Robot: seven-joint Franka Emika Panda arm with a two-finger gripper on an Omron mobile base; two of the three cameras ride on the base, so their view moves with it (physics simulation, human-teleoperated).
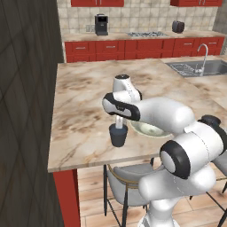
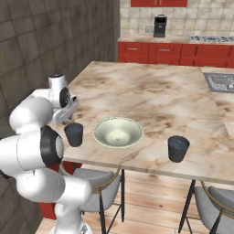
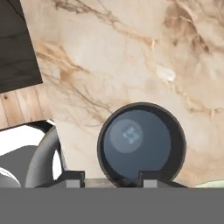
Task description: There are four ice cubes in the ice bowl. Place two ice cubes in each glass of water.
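Marble in beige and brown covers the island counter (image 2: 151, 98), and 3 task things stand near its front edge: a dark blue-grey glass (image 2: 73, 134) on the arm's side, the pale cream-green ice bowl (image 2: 118, 132) just beside it, and a second glass (image 2: 178, 148) well apart on the bowl's far side. The gripper (image 1: 119, 123) hangs straight over the first glass (image 1: 119, 135), its fingers just above the rim in the left base view. In the hand view the glass (image 3: 141, 142) sits round and dark right under the camera, and 1 small pale ice cube (image 3: 131, 135) lies inside it, near the middle. The 2 finger tips (image 3: 74, 176) rise at the bottom of that view, set apart with the glass's near rim between them; nothing sits between them, so the jaws stand parted and empty. The bowl in the right base view looks bare inside, though cubes there may be too small to tell. Grey stools (image 2: 101, 182) stand under the counter's front edge, and red cabinets (image 1: 133, 48) line the back wall.
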